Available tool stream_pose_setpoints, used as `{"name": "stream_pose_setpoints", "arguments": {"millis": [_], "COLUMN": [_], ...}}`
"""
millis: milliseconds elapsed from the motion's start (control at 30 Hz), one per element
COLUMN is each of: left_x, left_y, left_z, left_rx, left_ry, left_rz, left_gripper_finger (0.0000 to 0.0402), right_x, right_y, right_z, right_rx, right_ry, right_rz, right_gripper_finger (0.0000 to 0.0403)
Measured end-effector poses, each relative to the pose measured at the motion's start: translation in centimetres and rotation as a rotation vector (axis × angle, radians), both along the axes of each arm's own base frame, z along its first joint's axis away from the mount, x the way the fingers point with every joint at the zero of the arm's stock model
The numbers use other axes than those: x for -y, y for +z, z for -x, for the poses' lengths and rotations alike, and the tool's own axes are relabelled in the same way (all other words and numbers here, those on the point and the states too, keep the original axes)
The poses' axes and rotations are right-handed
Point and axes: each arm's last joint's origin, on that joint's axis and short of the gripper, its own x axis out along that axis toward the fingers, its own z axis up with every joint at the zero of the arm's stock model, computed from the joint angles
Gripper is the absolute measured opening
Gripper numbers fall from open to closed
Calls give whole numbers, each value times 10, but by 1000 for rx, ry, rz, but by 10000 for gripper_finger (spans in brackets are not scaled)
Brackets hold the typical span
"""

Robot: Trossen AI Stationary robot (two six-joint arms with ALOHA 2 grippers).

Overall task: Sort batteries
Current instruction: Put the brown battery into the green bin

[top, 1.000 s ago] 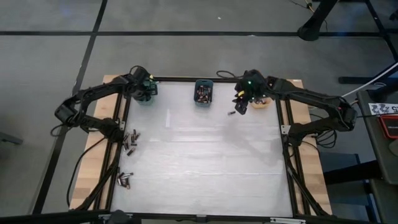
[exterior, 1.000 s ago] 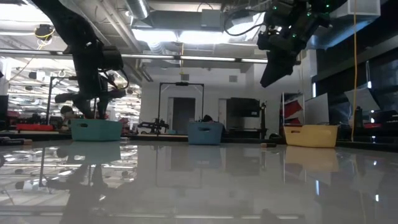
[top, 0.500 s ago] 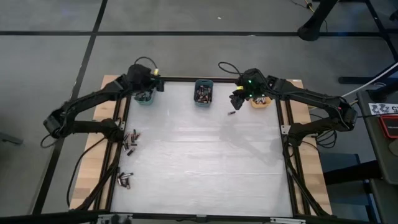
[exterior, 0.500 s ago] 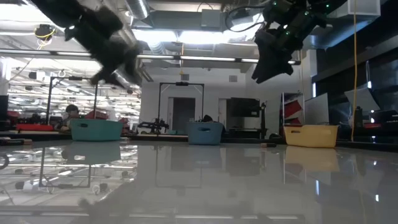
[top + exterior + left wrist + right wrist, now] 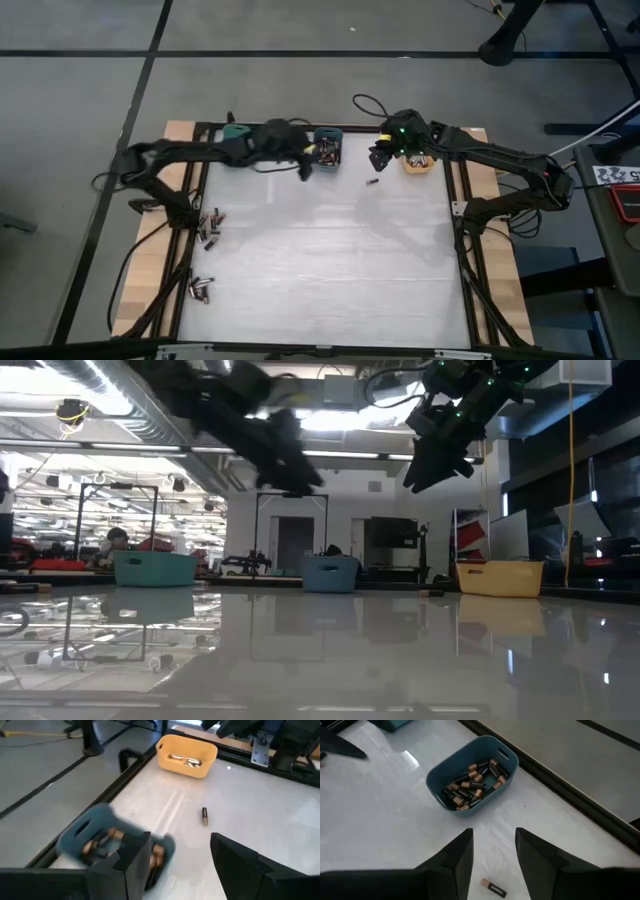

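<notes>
My left gripper [image 5: 303,165] is open and hangs in the air beside the blue bin [image 5: 328,148], which holds several dark, copper-banded batteries [image 5: 102,845]. My right gripper [image 5: 380,155] is open too. It hovers between the blue bin [image 5: 472,775] and the orange bin [image 5: 418,160], above one loose battery [image 5: 373,182] lying on its side on the white table top. That battery also shows in both wrist views [image 5: 494,889] [image 5: 204,816]. More loose batteries lie near the table's left edge [image 5: 208,225] [image 5: 200,288].
A teal bin [image 5: 233,132] stands at the far left corner, partly hidden by my left arm. The orange bin [image 5: 187,755] holds a few batteries. All three bins line the far edge [image 5: 330,572]. A black frame rail [image 5: 455,210] borders the white table top.
My left arm has swung fast from the teal bin at the far left corner toward the right along the far edge, ending beside the blue bin. My right gripper has drawn slightly toward the far edge. The loose battery has stayed put.
</notes>
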Motion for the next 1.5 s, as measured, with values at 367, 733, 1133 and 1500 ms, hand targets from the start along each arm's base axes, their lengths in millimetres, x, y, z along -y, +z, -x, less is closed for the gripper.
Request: {"name": "stream_pose_setpoints", "arguments": {"millis": [367, 733, 1133, 1500], "left_x": [-15, 6, 4, 7], "left_y": [-25, -78, -109, -135], "left_z": [-106, -178, -193, -194], "left_rx": [-75, -141, -216, -278], "left_ry": [-128, -204, -41, -36], "left_rz": [24, 40, 60, 87], "left_gripper_finger": [196, 196, 195, 195], "right_x": [-6, -9, -14, -17], "right_y": [2, 23, -1, -19], "right_z": [11, 28, 30, 31], "right_rx": [-51, -89, -134, -131], "right_ry": [-12, -78, 82, 115], "right_rz": [-32, 210, 115, 53], "right_gripper_finger": [146, 146, 146, 146]}}
